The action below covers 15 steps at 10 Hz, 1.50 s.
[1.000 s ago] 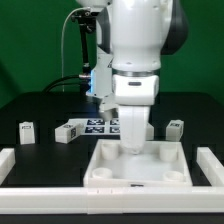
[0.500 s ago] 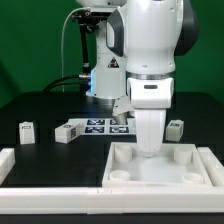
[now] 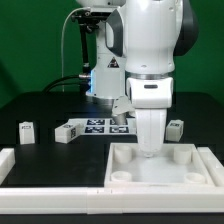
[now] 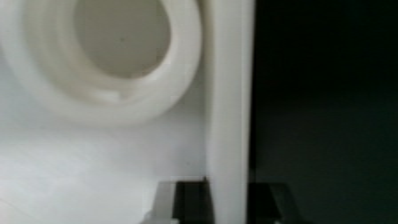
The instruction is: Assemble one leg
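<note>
Claw over white top, clamped on wall

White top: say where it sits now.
In the exterior view the white top lies near the front, toward the view's right, just before the marker board, with the gripper down in it.

My arm is glossy white, built of rounded, bulging shells, with a dark grey band at the upper right. A thin cable loops at upper left. My gripper has dark fingers.
</note>
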Each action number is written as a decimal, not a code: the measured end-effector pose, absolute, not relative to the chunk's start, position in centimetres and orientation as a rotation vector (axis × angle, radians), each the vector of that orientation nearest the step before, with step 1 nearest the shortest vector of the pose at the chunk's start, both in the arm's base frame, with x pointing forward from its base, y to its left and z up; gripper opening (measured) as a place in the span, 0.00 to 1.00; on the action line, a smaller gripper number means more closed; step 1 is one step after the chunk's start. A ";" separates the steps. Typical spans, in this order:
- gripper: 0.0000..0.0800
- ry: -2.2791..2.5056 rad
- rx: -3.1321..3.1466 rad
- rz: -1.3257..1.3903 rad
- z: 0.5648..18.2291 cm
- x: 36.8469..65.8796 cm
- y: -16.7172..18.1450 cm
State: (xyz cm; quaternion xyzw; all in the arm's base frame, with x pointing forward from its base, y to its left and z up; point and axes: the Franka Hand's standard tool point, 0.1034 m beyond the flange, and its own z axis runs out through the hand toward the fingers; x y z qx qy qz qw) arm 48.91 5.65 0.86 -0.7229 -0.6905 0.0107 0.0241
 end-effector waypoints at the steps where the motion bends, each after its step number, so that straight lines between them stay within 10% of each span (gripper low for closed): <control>1: 0.08 -2.172 -2.205 0.045 0.9 49.1 5.9; 4: 0.08 -2.171 -2.211 0.041 0.9 49.3 5.8; 9: 0.75 -2.169 -2.212 0.041 0.9 49.3 5.7; 15: 0.81 -2.166 -2.215 0.043 0.9 49.2 5.7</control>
